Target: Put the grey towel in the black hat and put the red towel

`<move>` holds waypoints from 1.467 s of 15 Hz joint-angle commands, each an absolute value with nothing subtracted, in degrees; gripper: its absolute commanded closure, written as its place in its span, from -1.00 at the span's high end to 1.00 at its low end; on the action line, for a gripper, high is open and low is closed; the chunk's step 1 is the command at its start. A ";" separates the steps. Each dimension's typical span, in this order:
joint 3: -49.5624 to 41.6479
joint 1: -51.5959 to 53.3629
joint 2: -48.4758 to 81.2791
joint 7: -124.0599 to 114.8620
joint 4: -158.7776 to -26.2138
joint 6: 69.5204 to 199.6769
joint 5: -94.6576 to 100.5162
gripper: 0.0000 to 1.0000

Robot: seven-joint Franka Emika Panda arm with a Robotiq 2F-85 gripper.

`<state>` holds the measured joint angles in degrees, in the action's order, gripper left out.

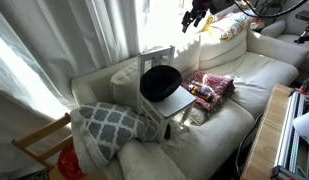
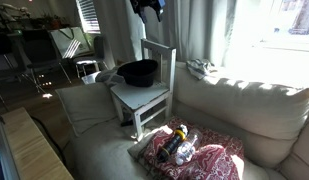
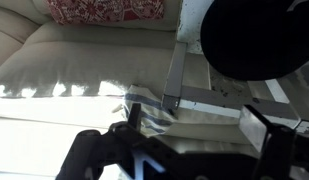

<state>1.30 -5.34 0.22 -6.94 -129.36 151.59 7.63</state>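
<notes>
A black hat (image 1: 161, 81) lies on the seat of a white chair (image 1: 177, 103) that stands on the cream sofa; it also shows in an exterior view (image 2: 138, 72) and in the wrist view (image 3: 256, 38). A grey striped towel (image 2: 201, 68) lies on the sofa back, seen in the wrist view (image 3: 144, 106) next to my left finger. A red patterned towel (image 1: 216, 85) lies on the sofa seat beside the chair (image 2: 209, 160) and shows in the wrist view (image 3: 104, 9). My gripper (image 3: 194, 125) hangs high above the sofa back (image 1: 195, 15) (image 2: 146, 7), open and empty.
A small bottle-like object (image 2: 175, 146) lies on the red towel. A grey-white patterned pillow (image 1: 109, 125) sits at the sofa's end. A wooden table (image 2: 29, 150) stands in front of the sofa. Curtains (image 1: 84, 35) hang behind it.
</notes>
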 commanded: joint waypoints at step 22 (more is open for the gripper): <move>-4.47 -9.64 41.64 -23.66 -85.14 143.93 -20.73 1.00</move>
